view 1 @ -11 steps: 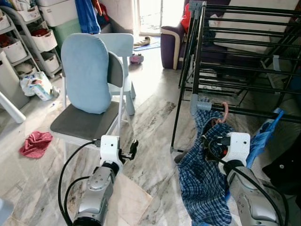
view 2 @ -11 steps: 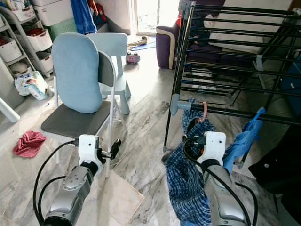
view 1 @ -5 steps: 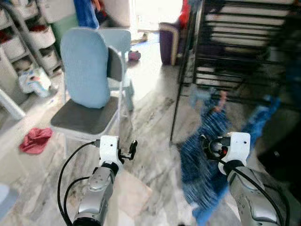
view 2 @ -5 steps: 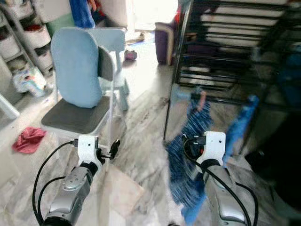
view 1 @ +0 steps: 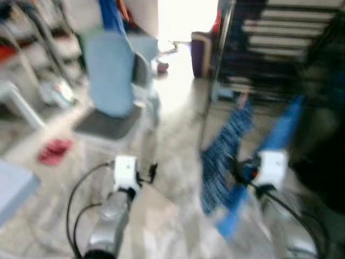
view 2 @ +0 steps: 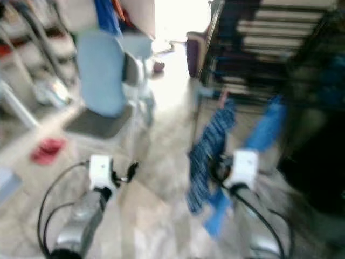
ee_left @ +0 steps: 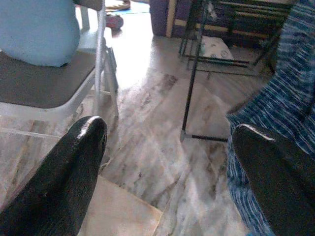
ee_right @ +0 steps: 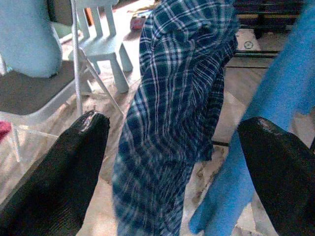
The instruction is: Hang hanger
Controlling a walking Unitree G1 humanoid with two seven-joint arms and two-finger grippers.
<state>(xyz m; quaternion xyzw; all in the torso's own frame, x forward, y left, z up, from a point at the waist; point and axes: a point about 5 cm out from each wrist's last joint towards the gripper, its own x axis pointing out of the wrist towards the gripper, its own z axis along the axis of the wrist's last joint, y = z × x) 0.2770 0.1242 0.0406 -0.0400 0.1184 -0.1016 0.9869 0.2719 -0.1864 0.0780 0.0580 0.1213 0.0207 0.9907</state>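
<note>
a pale marble floor with grey veins runs through the room. a white-framed chair with a grey seat and a light blue cushion stands on it, a red cloth lying on the floor nearby. blurred storage shelves stand behind the chair. strong daylight comes through a doorway, beside a purple sofa.
</note>
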